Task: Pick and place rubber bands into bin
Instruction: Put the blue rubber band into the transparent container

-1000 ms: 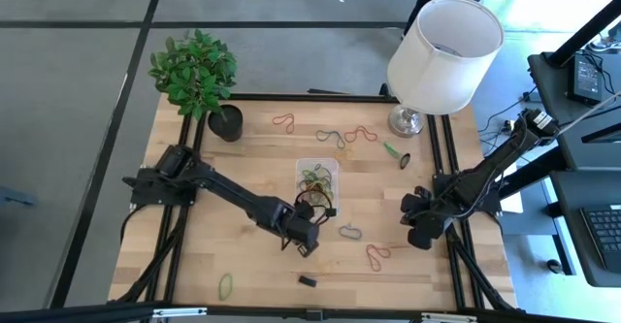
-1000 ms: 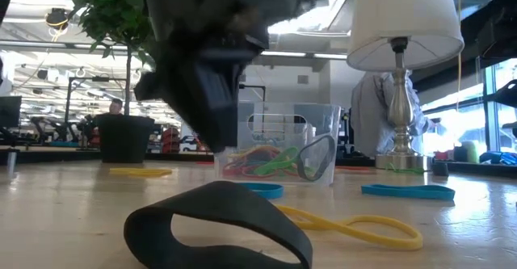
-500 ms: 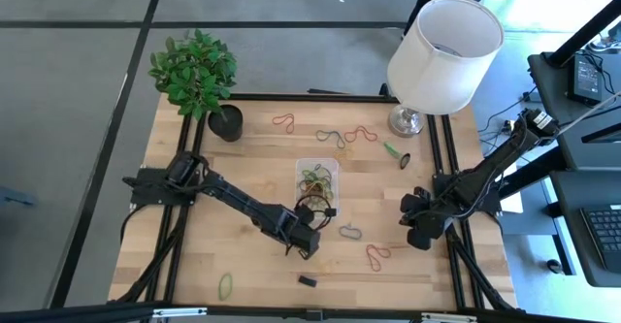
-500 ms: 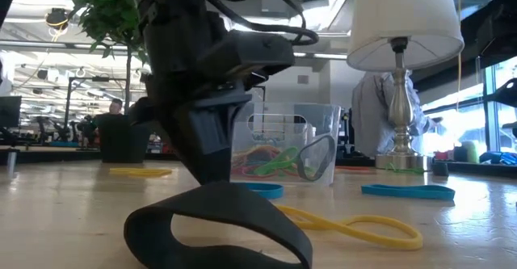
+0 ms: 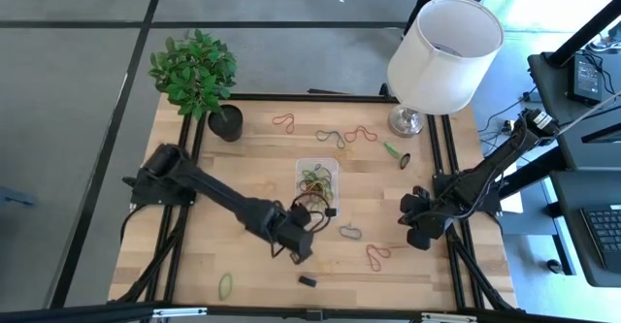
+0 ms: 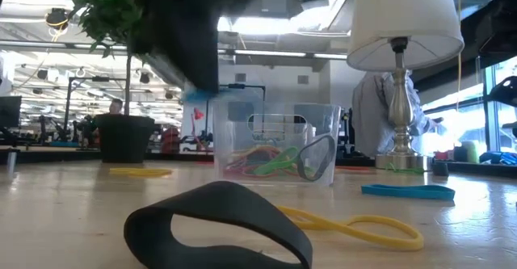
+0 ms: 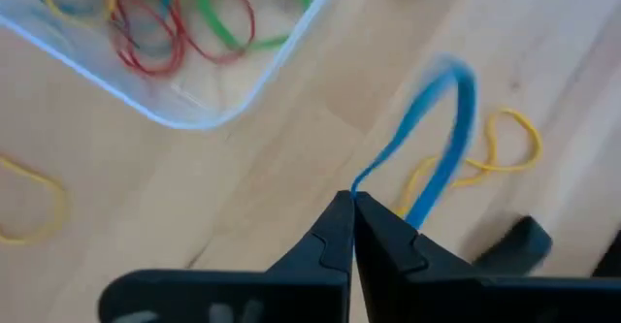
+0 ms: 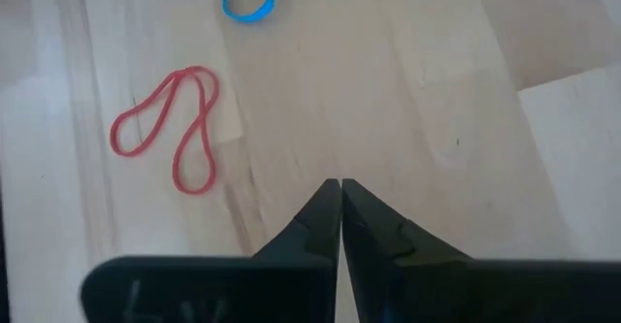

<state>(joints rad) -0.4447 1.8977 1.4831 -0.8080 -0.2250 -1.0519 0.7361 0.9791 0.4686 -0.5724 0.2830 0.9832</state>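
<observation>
My left gripper (image 5: 300, 248) (image 7: 353, 199) hangs above the table just near of the bin, shut on a blue rubber band (image 7: 441, 139). The bin (image 5: 317, 180) (image 6: 279, 144) is a clear tray mid-table with several coloured rubber bands lying inside it. More bands lie flat on the wood: a grey-blue one (image 5: 349, 232), a red one (image 5: 377, 254), a green one (image 5: 226, 285) and a yellow one (image 7: 495, 148). My right gripper (image 5: 419, 234) (image 8: 340, 182) waits shut and empty above the table's right side. My left gripper pinches one end of the blue band's loop (image 7: 361, 189) between its two fingertips. The fingers come from above, slanting down. The rest of the loop hangs free past the tips, clear of the table, and shows as a blue blur (image 6: 200, 95) under the gripper in the low view.
A potted plant (image 5: 197, 76) stands at the far left corner and a lamp (image 5: 441, 51) at the far right. Red, grey and green bands (image 5: 335, 136) lie beyond the bin. A wide black band (image 6: 218, 224) lies near the front edge; a red band (image 8: 170, 134) is by my right gripper.
My left gripper came down onto the table near the bin, shut on the blue band, then rose. The band, which lay flat on the wood, now hangs from the fingertips, lifted clear.
</observation>
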